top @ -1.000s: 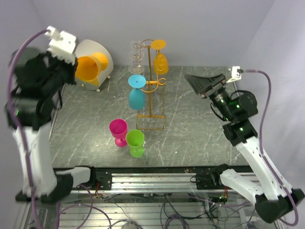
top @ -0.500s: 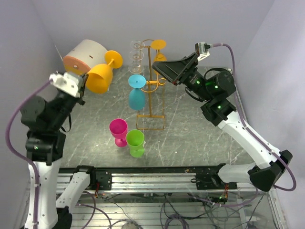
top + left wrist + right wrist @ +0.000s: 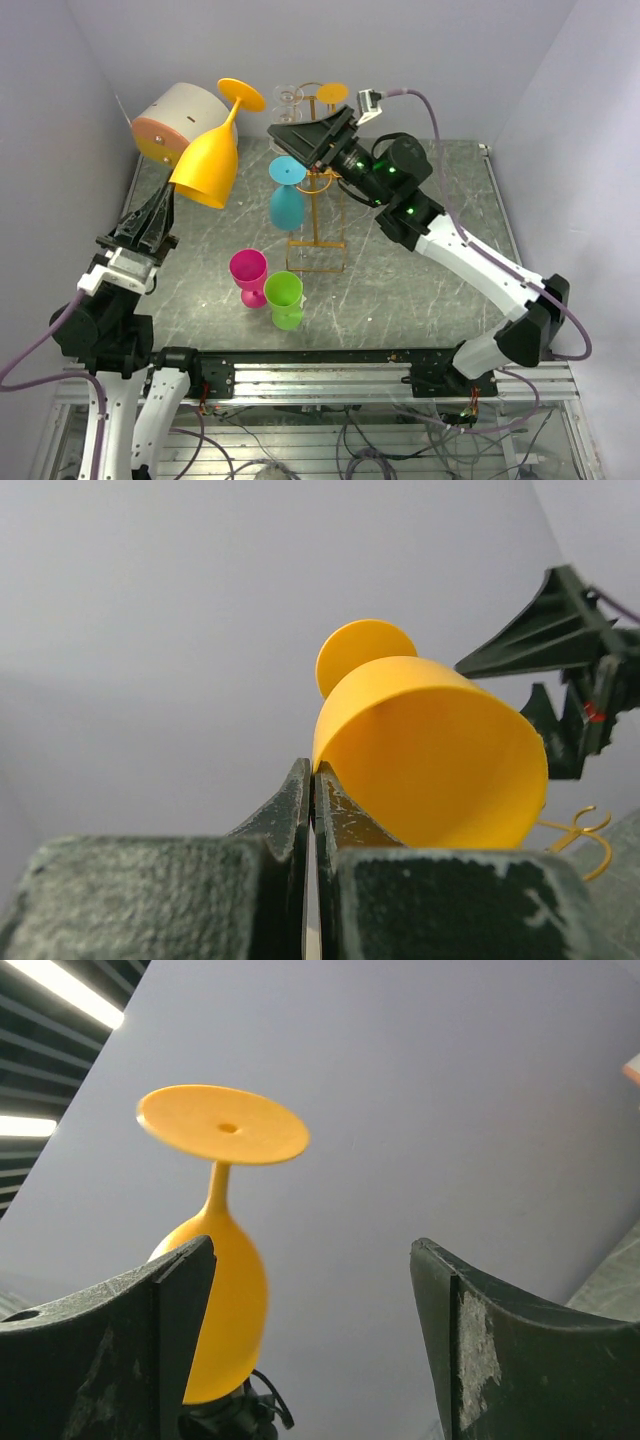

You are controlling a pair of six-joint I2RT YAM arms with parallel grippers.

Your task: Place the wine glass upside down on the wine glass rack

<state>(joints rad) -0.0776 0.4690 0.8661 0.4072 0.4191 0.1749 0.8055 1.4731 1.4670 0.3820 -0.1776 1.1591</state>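
Left of the wine glass rack (image 3: 316,222), left gripper (image 3: 313,775) grips inverted wine glass (image 3: 208,160)

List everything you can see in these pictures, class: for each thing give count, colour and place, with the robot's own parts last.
held wine glass: one, orange-yellow, in the air foot up, left of the rack
wine glass rack: one, orange-gold wire, mid-table, top partly hidden
blue glass: one, hanging foot up on the rack
orange foot: one, at the rack's top, bowl hidden
clear glass: at least one, at the rack's top
pink glass: one, upright, near the rack's base
green glass: one, upright, beside the pink one
drum: one, cream with orange face, far left
table: one, dark grey
left claw: shut on the held glass's rim
right claw: open, empty, near the rack's top
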